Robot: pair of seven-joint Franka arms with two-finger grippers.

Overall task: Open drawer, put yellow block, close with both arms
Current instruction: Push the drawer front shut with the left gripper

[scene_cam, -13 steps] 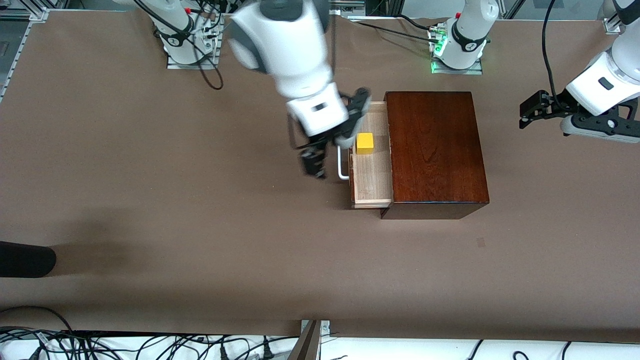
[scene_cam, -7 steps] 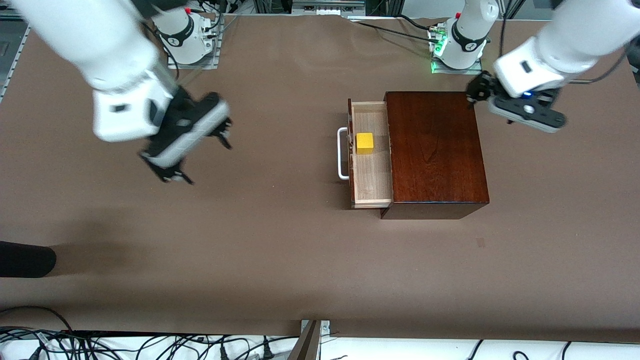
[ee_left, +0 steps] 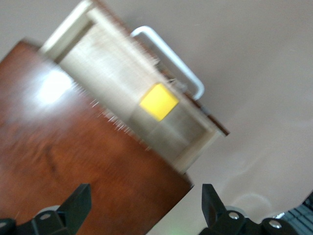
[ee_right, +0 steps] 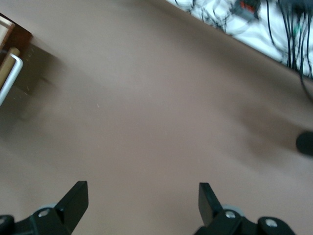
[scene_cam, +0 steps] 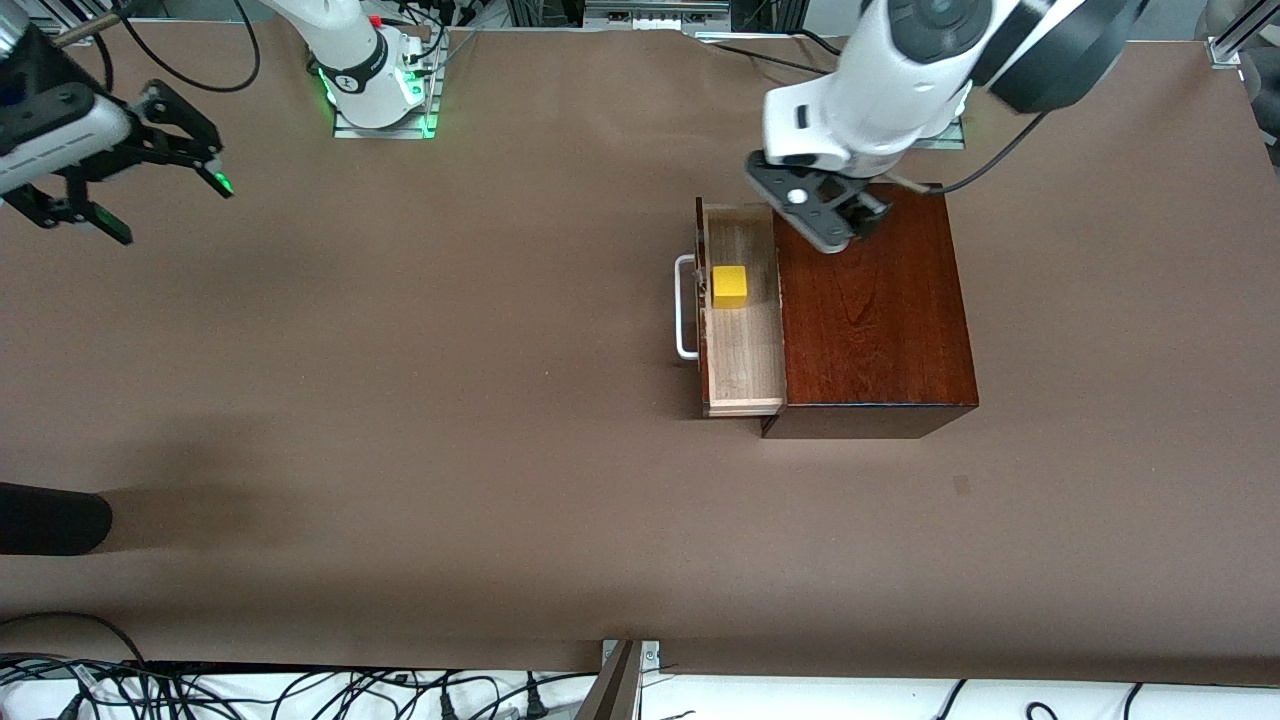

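The drawer stands pulled out of the dark wooden box, its white handle toward the right arm's end of the table. The yellow block lies in the drawer's tray, touched by nothing. My left gripper hangs over the box's top beside the drawer. In the left wrist view this gripper is open above the box, with the block and the handle in sight. My right gripper is open over bare table at the right arm's end; the right wrist view shows nothing in it.
A dark rounded object lies at the table's edge on the right arm's end, nearer the camera. Cables run along the near edge. The two arm bases stand along the table's back edge. The drawer handle shows in the right wrist view.
The right gripper has swung away from the drawer handle to the right arm's end of the table. The left gripper has come in over the box. Drawer and block have not moved.
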